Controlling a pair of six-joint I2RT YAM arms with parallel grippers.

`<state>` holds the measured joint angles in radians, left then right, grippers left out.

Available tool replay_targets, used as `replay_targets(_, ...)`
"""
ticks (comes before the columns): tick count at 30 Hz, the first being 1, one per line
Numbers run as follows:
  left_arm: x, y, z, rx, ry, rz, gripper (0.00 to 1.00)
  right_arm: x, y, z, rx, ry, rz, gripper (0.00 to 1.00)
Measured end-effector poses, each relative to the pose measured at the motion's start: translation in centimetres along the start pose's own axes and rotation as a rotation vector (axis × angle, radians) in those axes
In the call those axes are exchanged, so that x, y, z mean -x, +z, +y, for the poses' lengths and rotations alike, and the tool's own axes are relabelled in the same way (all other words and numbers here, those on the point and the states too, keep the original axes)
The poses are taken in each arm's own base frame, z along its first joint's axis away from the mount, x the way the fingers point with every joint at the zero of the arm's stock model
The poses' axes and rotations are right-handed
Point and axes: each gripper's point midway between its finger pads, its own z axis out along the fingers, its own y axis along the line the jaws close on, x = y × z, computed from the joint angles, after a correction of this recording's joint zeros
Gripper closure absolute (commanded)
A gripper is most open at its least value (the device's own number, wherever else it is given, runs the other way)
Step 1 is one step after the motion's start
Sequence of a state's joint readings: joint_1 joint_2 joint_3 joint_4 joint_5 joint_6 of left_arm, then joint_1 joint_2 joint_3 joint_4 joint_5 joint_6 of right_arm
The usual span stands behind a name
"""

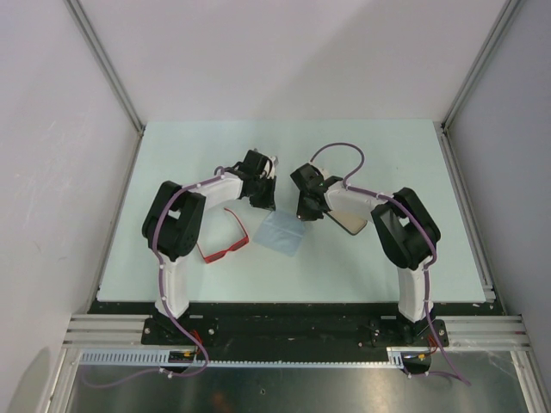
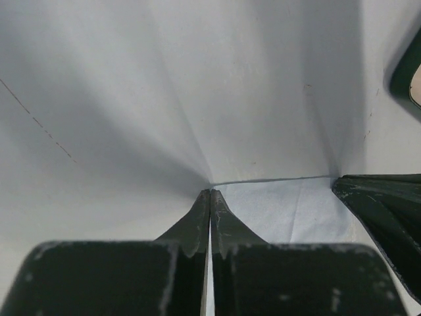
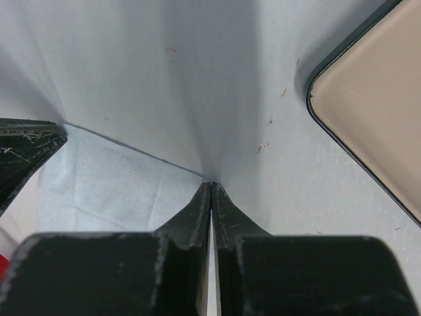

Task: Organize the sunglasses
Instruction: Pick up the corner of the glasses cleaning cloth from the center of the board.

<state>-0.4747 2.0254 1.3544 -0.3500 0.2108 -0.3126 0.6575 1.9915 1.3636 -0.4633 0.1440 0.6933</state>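
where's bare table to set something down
Bare: far table strip behind left gripper and right gripper; near strip before the cloth. Crowded: the middle, where sunglasses, cloth and case lie close, jaws shut on the cloth's corners.

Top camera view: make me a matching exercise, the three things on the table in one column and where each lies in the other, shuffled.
Things:
1. sunglasses
2. cloth
3. case

Places:
A. next to the right arm, lying open
B. mid-table, between the two arms
C. next to the left arm

Pairs: 1-C, 2-B, 3-A.
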Motion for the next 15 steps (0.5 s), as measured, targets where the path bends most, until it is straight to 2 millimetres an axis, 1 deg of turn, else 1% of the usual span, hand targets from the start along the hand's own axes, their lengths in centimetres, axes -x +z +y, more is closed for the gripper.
replay_targets(15,-0.04,-0.07,-0.14,-0.004,0.030,0.002,1.00,-0.38,-0.20,0.44,-0.004,-0.091,-0.019,1.00)
